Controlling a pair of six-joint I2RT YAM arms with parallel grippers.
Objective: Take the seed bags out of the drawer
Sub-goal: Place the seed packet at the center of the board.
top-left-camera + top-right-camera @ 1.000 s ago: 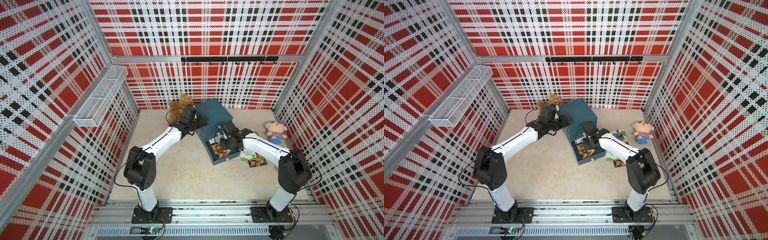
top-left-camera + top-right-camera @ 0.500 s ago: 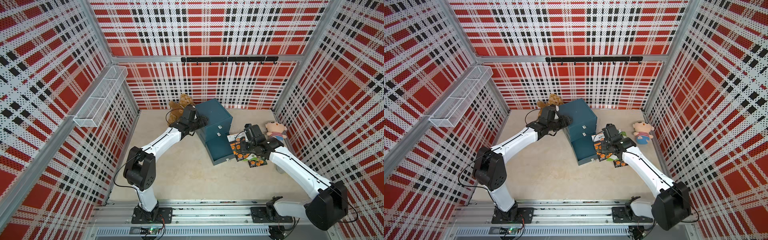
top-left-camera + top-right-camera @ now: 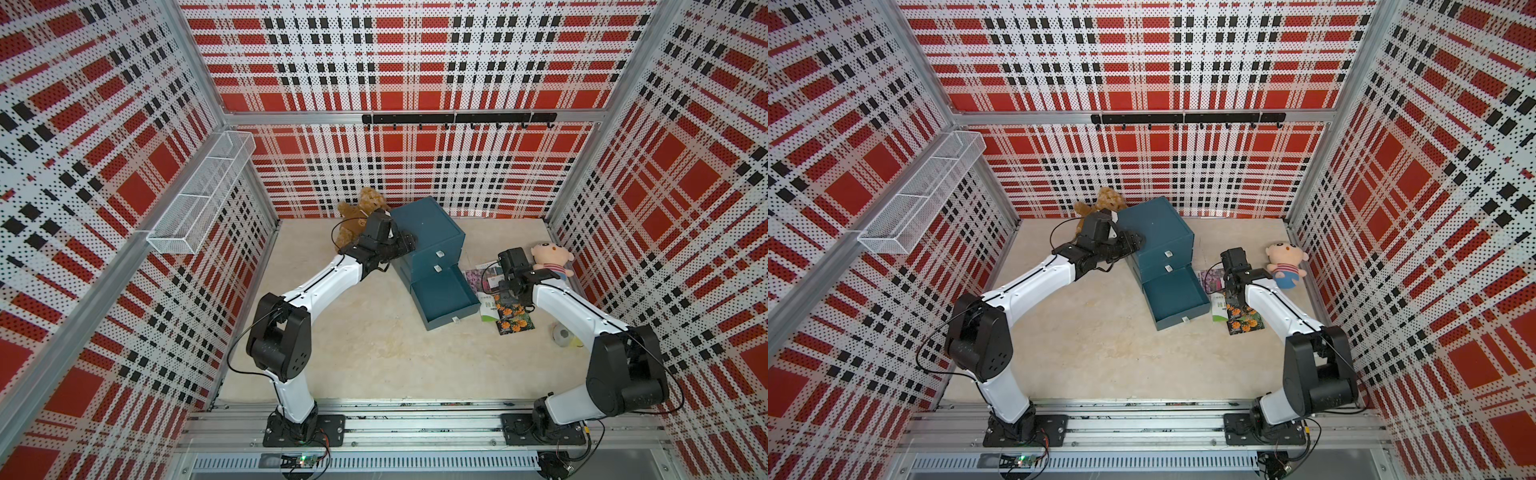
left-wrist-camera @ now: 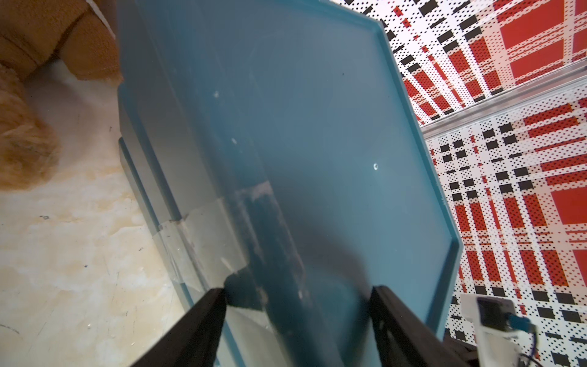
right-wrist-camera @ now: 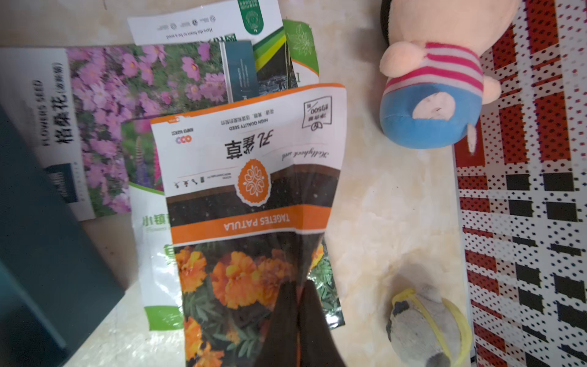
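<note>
seed bags [image 3: 513,318]: overlapping pile on the table [image 3: 374,332]; just beside the drawer [image 3: 442,293], on the right arm's side
drawer: lowest of the cabinet [image 3: 428,226]; pulled out; blue floor showing
right gripper [image 5: 298,292]: fingers pressed together; pinching a marigold bag [image 5: 251,203] by one end, over the pile
left gripper [image 4: 298,290]: fingers spread; straddling the cabinet's top edge; contact unclear
teddy bear [image 3: 361,212]: just beyond the left gripper; beside the cabinet
</note>
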